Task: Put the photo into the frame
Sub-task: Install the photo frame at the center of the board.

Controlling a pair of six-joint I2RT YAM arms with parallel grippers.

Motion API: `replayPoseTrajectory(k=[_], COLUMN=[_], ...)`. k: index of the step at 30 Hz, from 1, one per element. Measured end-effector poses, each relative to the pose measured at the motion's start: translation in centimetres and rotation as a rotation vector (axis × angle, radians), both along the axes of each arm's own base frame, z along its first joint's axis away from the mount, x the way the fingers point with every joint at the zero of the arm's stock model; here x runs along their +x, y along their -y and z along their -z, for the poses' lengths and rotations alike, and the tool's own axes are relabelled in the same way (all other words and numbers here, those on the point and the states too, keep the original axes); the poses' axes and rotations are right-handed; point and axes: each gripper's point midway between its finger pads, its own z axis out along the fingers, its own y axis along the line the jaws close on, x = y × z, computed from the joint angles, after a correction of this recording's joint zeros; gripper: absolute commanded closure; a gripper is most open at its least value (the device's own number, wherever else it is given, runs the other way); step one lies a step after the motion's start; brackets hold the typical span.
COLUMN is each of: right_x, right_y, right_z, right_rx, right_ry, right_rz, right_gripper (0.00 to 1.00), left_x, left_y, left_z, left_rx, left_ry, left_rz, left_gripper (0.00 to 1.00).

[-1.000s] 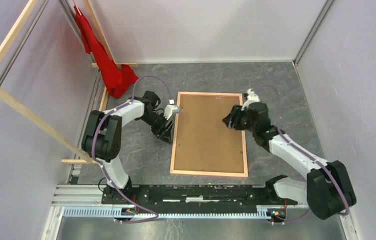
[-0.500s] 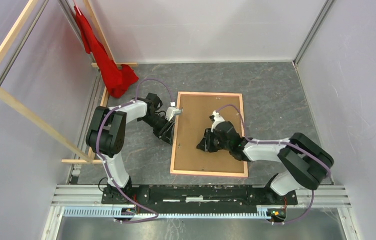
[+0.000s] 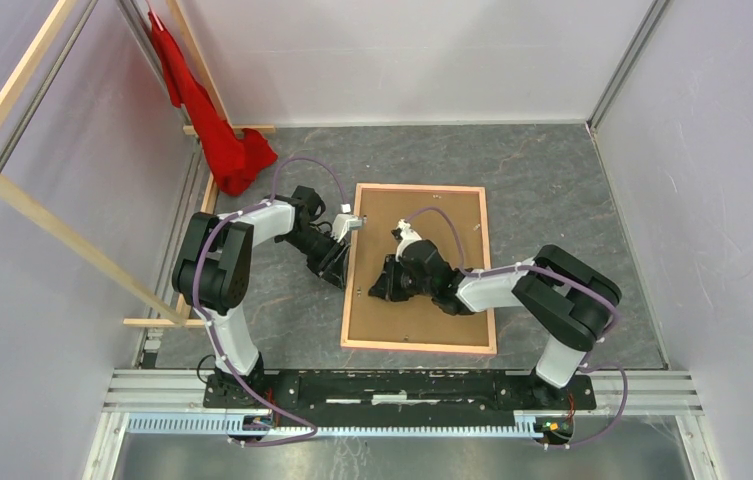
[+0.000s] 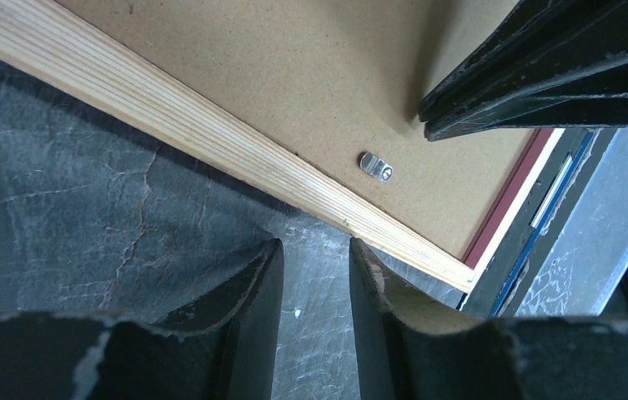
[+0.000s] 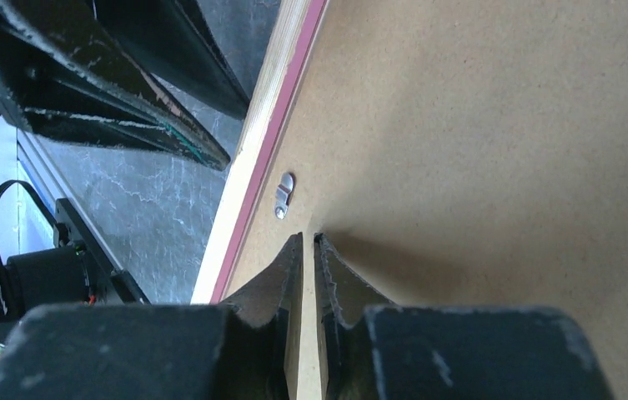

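The frame (image 3: 417,346) lies back up on the grey table, its pale wood rails showing, with the brown backing board (image 3: 442,230) inside it. The photo is hidden. My left gripper (image 3: 338,266) sits low on the table just outside the left rail (image 4: 168,117), open and empty (image 4: 311,258). My right gripper (image 3: 379,285) reaches over the board near that rail. Its fingers are almost together with the tips on the board (image 5: 477,125), holding nothing, just below a small metal turn clip (image 5: 283,193). The clip also shows in the left wrist view (image 4: 375,166).
A red cloth (image 3: 214,125) hangs at the back left beside wooden bars (image 3: 62,240). Pale walls close in the table. The arms' mounting rail (image 3: 392,385) runs along the near edge.
My right arm has swung left across the board, from the frame's right rail to near its left rail. My left gripper has barely moved.
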Motion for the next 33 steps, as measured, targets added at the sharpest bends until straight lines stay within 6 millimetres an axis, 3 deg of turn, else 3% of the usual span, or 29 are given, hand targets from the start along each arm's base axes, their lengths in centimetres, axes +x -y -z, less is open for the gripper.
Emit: replayPoseTrajectory(k=[33], right_x=[1.6], right_y=[-3.5], right_z=[0.5], right_rx=[0.031], right_ry=[-0.018], right_rz=[-0.035], right_gripper=[0.94], left_x=[0.0], left_y=[-0.1], left_z=[0.0], left_rx=[0.002], left_ry=[0.000], left_rz=[-0.001], left_gripper=[0.60])
